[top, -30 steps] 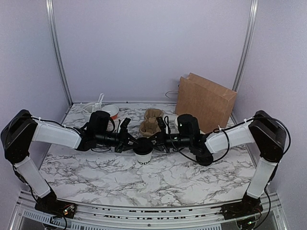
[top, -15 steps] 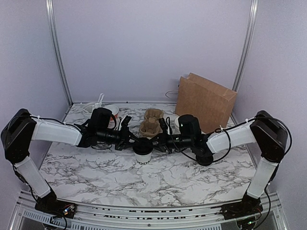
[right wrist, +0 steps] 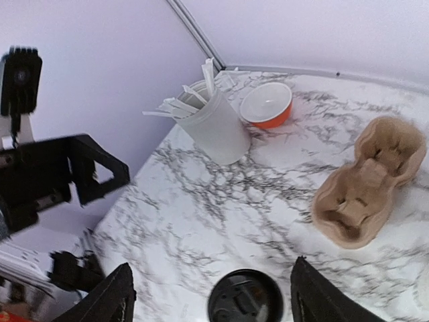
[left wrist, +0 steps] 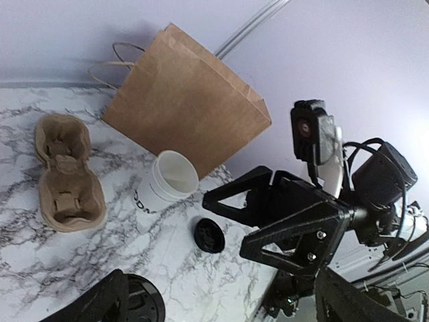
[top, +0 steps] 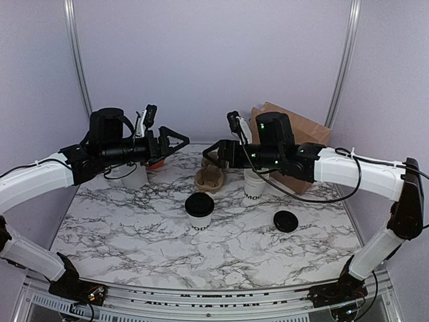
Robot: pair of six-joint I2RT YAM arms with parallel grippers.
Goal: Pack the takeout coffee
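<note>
The marble table carries the brown paper bag at its back right, and the cardboard cup carrier lies to the bag's left. Both arms hang high. The left gripper and right gripper face each other, jaws apart and empty. The takeout coffee stands upright mid-table, below and between them, touched by nothing. We judge the reach comes next. We send one arm down, clasp the paper wall below the black lid, squeeze gently and keep it plumb. We steer clear of the lidless cup and the loose lid.
</note>
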